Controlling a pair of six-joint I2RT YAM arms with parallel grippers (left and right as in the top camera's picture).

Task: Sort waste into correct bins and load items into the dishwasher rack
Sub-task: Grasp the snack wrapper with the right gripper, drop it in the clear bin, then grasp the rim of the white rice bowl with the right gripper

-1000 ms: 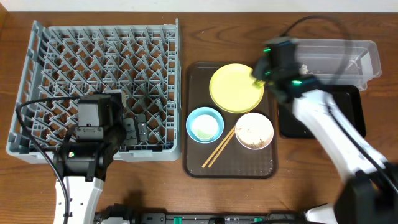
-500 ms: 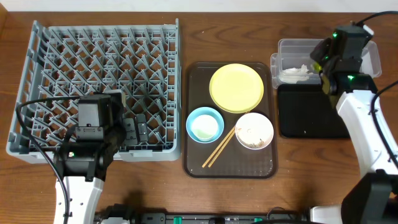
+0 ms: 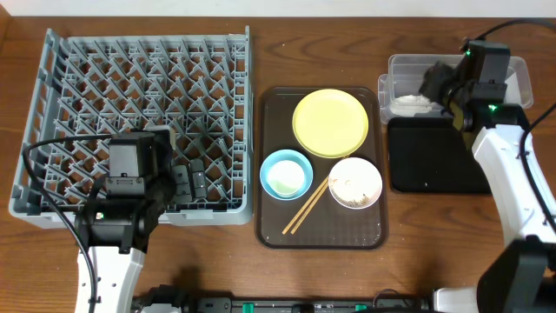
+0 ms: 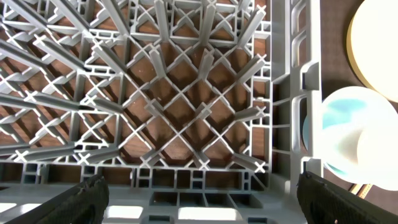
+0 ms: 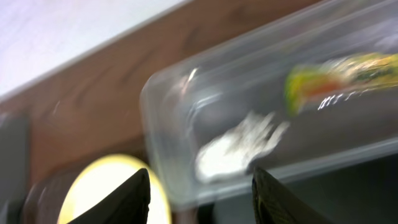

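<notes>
1. Swung from yellow plate (image 3: 330,123) to clear tub (image 3: 521,74), the right gripper (image 3: 433,83) hangs parted and empty.
2. Both tissue (image 3: 410,102) and wrapper (image 5: 336,74) lie inside the tub.
3. Advisable next: rise clear of the tub wall before turning back; left gripper (image 4: 199,193), spread empty, hovers over the rack (image 3: 139,87).

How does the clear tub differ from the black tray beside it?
The clear tub is see-through; the black tray is opaque. The tub holds a white tissue and a printed wrapper; the tray's visible part looks bare. Both are rectangular, of similar width.
</notes>
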